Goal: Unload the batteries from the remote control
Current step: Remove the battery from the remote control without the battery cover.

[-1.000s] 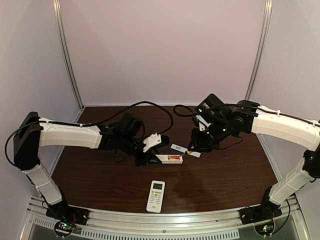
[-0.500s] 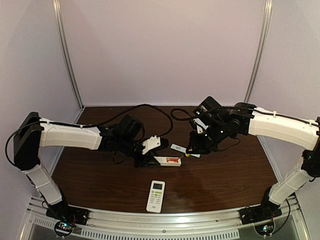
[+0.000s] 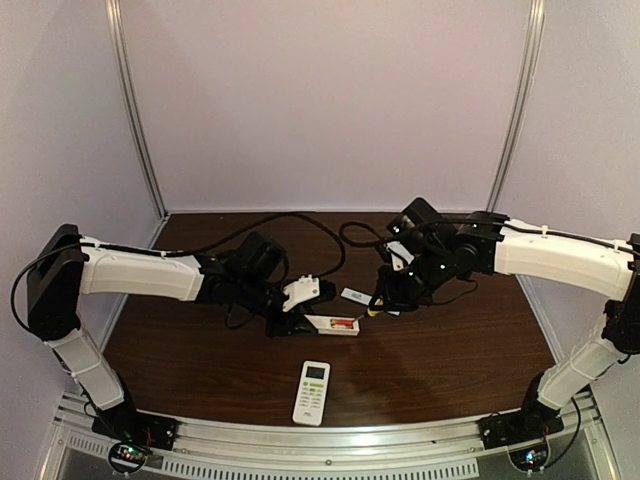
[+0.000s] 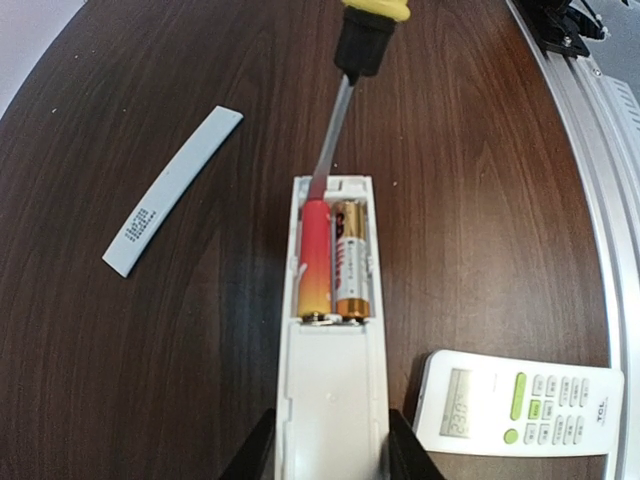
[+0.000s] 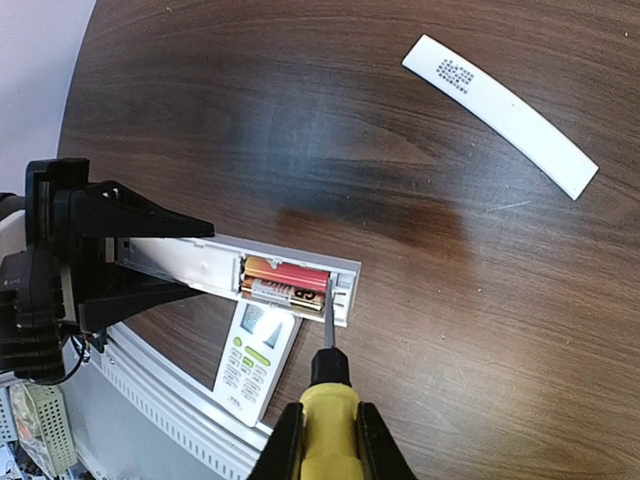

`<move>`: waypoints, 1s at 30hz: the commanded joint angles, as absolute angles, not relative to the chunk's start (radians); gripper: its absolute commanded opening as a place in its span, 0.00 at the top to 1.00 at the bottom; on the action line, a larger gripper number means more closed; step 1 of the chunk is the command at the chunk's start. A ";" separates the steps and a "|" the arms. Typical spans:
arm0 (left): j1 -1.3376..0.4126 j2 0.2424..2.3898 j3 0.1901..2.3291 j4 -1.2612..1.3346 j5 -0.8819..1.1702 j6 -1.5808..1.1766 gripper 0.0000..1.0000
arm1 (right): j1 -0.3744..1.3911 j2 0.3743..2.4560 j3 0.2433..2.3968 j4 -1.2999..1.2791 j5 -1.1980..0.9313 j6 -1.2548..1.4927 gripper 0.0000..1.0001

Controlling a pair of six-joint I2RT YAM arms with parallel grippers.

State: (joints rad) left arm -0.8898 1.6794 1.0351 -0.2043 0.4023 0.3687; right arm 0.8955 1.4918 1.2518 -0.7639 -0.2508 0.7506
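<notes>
Firmly clamps remote control [image 4: 330, 390] in left gripper [image 4: 331, 455] at six o'clock, bracing it for prying. Shows both batteries [image 4: 334, 262] seated side by side in open bay. Pinches screwdriver [image 4: 337, 130] in right gripper [image 5: 326, 445], tip at red cell's [image 4: 314, 255] twelve o'clock end, likely to lever it out.

Items I log on my bench, apart from the job itself:

1. Table [image 3: 450, 370]: dark brown wood-grain top, which carries items 2 and 3.
2. Second remote [image 3: 312, 392]: white, lying flat and face up near my front edge, display end pointing away from me, green buttons below the display.
3. White cover [image 4: 172, 190]: slim, slightly curved strip lying flat, small print at one end, well apart from item 2.
4. Screwdriver [image 4: 366, 40]: yellow handle, black collar, thin metal shaft, tilted downward.
5. Aluminium rail [image 3: 330, 445]: runs along the table's near edge.
6. Black cable [image 3: 310, 215]: loops over the far side.
</notes>
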 commanded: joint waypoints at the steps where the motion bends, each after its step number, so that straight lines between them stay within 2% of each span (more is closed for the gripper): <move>1: -0.897 1.653 1.048 -0.011 0.465 0.397 1.00 | 0.899 1.498 1.234 -0.666 -0.354 0.733 1.00; 30: -0.897 1.648 1.057 -0.012 0.466 0.433 1.00 | 0.861 1.456 1.174 -0.559 -0.414 0.739 1.00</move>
